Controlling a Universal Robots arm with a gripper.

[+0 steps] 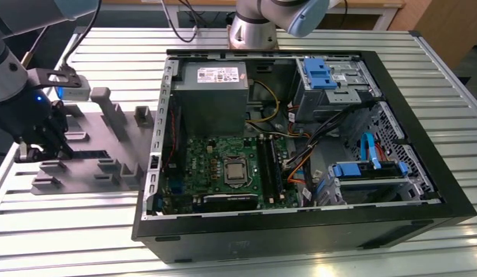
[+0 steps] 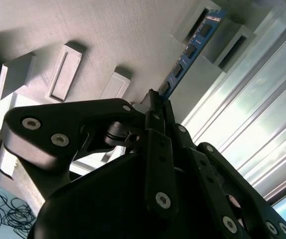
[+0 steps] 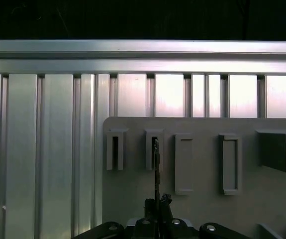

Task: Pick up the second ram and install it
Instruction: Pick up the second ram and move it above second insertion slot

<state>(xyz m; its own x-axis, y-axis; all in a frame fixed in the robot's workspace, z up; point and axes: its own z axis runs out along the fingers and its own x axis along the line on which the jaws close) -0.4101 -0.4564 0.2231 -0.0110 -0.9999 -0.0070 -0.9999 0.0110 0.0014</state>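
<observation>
The gripper's (image 2: 155, 102) fingers (image 2: 158, 137) are pinched shut on the near end of the second ram (image 2: 187, 50), the blue stick with black chips. Its far end sits at a slotted block of the grey fixture (image 2: 108, 35). The fixture lies on the slatted aluminium table (image 1: 69, 231) at the exterior view's left, beside the open PC case (image 1: 300, 231).

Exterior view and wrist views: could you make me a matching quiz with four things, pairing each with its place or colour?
Things:
1. second ram
2. power supply
3. motherboard
4. fixture

Descriptions:
A. green board inside the case
B. grey plate with upright blocks, on the table outside the case
C. blue strip pinched in the gripper
D. grey metal box inside the case

Pairs: 1-C, 2-D, 3-A, 4-B
</observation>
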